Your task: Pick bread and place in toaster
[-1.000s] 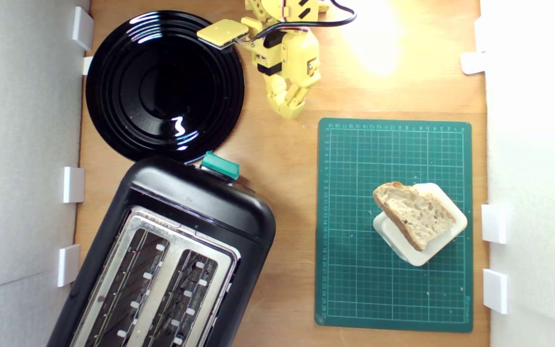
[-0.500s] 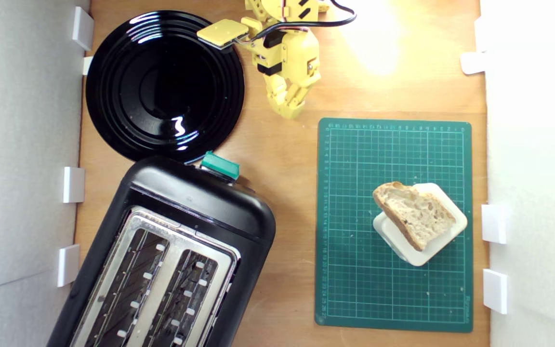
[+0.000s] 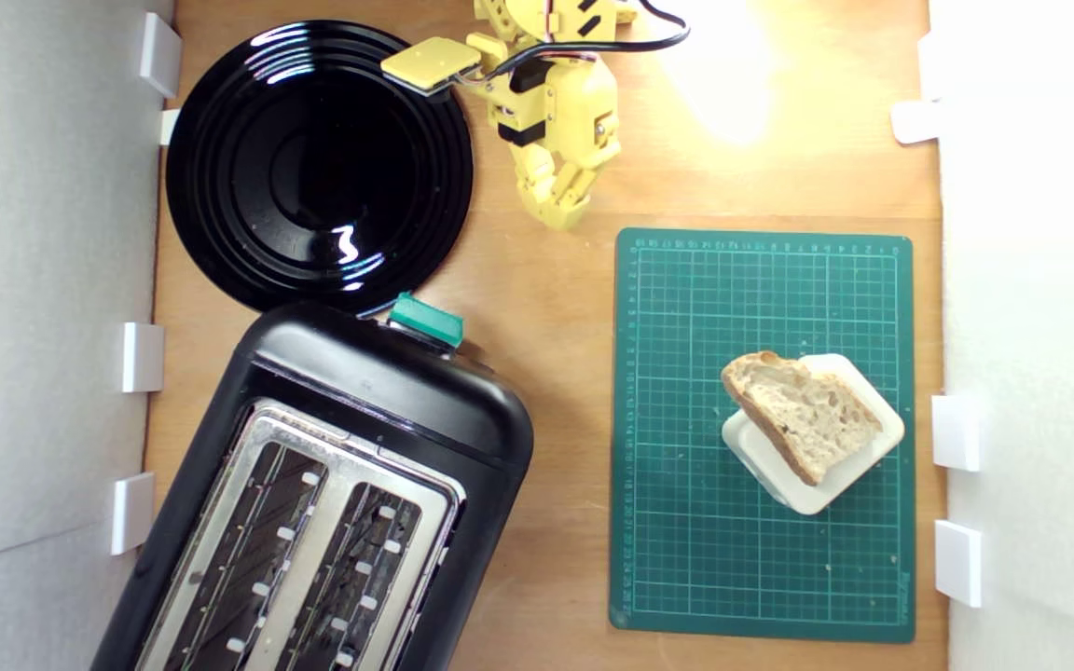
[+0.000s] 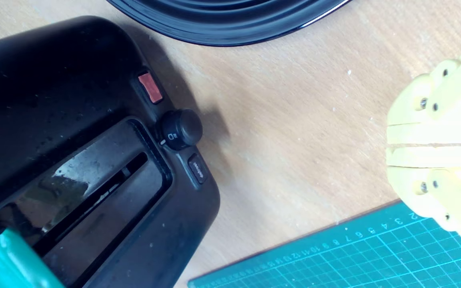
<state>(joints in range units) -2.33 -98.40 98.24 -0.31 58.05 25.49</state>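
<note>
While crusty, bread (perhaps sourdough) looks holey

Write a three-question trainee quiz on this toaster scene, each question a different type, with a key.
1. True or false: the bread lies flat on the black plate.
2. Multiple choice: the gripper is A) shut on the bread, B) shut and holding nothing, C) wide open over the toaster.
3. Fill in: the white block under the bread sits on the green ____.

Key: 1 false, since the bread rests on the white block, at the exterior view's right. 2 B, since its yellow jaws meet over bare wood. 3 cutting mat.
</note>
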